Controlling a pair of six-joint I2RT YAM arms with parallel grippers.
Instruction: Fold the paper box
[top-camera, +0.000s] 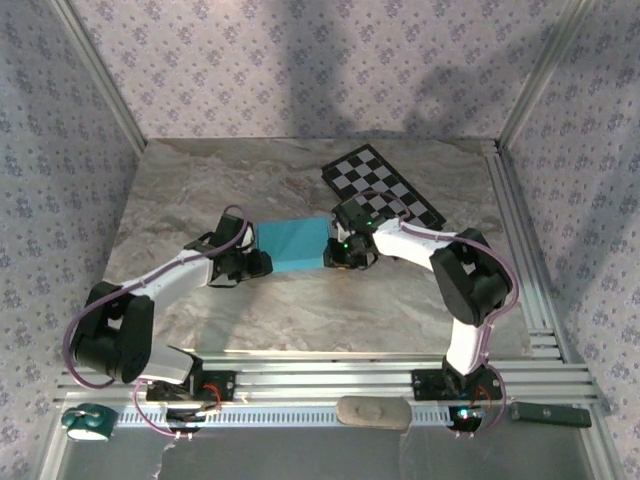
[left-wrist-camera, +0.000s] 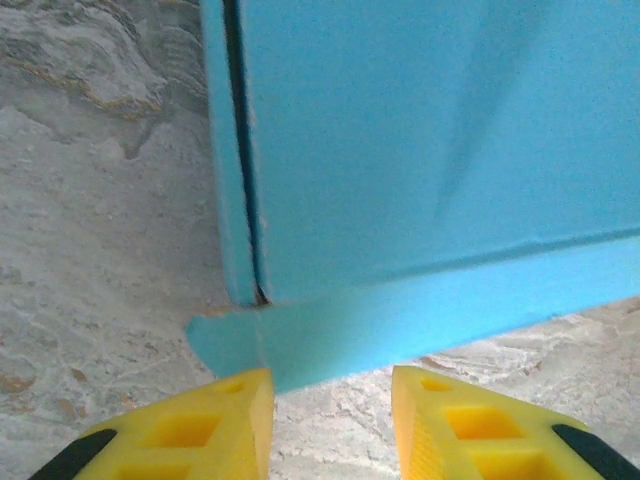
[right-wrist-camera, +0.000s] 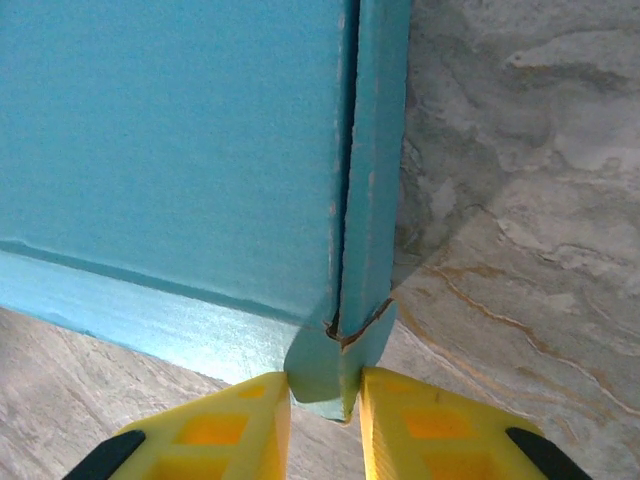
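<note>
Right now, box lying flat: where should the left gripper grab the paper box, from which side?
Likely the thin lip along the left end of the paper box, coming in low from the left. The lip juts out past the corner seam, thin enough to pinch, and the left gripper faces it, open. The right gripper is opening around the far end's corner tab.

**Three Cameras, One Shared Box**

The top external camera looked down from above and behind the arm bases, taking in the whole table (top-camera: 300, 310). The left wrist camera peered past the left gripper (left-wrist-camera: 328, 378) at one end of the paper box (left-wrist-camera: 420, 150), very near. The right wrist camera peered past the right gripper (right-wrist-camera: 325, 380) at the opposite end. All three views shared that box.
</note>
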